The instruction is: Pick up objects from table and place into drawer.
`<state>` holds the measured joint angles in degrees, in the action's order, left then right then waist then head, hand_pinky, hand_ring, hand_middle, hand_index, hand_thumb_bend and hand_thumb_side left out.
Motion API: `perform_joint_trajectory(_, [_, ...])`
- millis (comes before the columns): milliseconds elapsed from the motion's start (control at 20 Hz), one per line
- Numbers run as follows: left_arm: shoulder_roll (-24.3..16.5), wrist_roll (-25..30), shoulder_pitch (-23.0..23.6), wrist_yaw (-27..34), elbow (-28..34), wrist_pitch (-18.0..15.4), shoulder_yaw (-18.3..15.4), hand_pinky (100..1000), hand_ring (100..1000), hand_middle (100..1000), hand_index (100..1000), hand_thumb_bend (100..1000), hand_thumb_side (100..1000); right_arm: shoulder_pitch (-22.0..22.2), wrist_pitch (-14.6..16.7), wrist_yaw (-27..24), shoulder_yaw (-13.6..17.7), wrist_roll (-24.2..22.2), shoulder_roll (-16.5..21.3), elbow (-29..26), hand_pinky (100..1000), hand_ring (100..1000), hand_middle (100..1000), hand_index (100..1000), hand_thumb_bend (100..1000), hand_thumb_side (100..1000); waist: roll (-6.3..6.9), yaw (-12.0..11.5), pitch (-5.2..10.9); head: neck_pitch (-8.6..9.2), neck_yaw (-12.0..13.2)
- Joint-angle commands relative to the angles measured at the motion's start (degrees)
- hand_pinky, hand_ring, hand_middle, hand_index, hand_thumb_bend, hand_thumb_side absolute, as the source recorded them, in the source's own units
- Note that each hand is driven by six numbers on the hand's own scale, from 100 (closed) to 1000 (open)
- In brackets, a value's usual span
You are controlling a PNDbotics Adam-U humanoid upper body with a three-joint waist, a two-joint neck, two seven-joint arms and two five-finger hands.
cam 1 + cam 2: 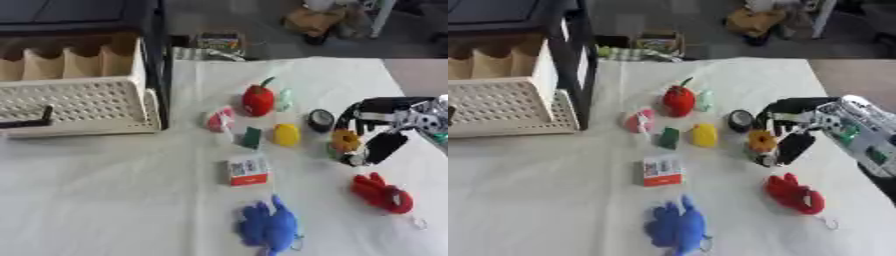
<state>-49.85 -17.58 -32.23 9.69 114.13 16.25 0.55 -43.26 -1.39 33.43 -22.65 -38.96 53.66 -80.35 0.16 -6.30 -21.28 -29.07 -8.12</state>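
My right hand (383,114) reaches in from the right edge, its fingers curled down round a small orange object (345,140) on the white cloth, with the thumb (386,146) just right of it. Left of the hand lie a black round item (321,119), a yellow piece (286,134), a red pepper (258,99), a small green block (253,137) and a pink and red item (219,120). A red and white box (248,170), a blue plush (269,226) and a red plush (381,194) lie nearer me. The cream perforated drawer (83,102) stands open at the far left.
A black frame post (158,60) rises beside the drawer. A pale green piece (285,99) stands next to the pepper. The cloth's right edge (398,80) runs close to my right arm. Clutter sits on the floor beyond the table (219,42).
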Motion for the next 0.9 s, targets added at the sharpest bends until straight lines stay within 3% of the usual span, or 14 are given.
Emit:
perform_joint_trajectory(50, [-1.1,-0.1,-0.4,0.2,0.5,-0.3,-0.8,100,100,100,775,100,251,-0.5,-0.1,-0.3,0.6,-0.1,1.2,0.0,613,633,740,814,326,356,0.04,0.0,0.99,0.64,-0.1])
perform_joint_trajectory(350, [-1.0,-0.2,-0.3,0.1,0.5,-0.2,-0.8,100,100,100,772,100,251,-0.6,-1.3,-1.4,0.8,0.7,1.0,0.0,560,603,720,776,234,306,0.08,0.0,0.9,0.75,-0.4])
perform_joint_trajectory(500, [-0.9,-0.3,-0.4,0.1,0.5,-0.2,-0.9,100,100,100,771,100,251,-0.6,-1.9,-2.2,0.8,1.5,0.9,-0.1,546,597,695,748,244,312,0.05,0.0,0.87,0.76,-0.5])
perform_joint_trajectory(750, [-0.9,-0.4,-0.3,0.2,0.5,-0.2,-0.9,100,100,100,769,100,251,-0.5,-3.1,-2.7,0.7,2.6,0.8,-0.3,507,560,592,699,256,304,-0.01,-0.1,0.79,0.83,-0.6])
perform_joint_trajectory(900, [-0.8,-0.5,-0.3,0.2,0.5,-0.2,-0.9,100,100,100,768,100,252,-0.5,-3.5,-2.9,0.7,3.2,0.7,-0.1,477,530,523,616,239,296,-0.02,-0.2,0.73,0.95,-0.6])
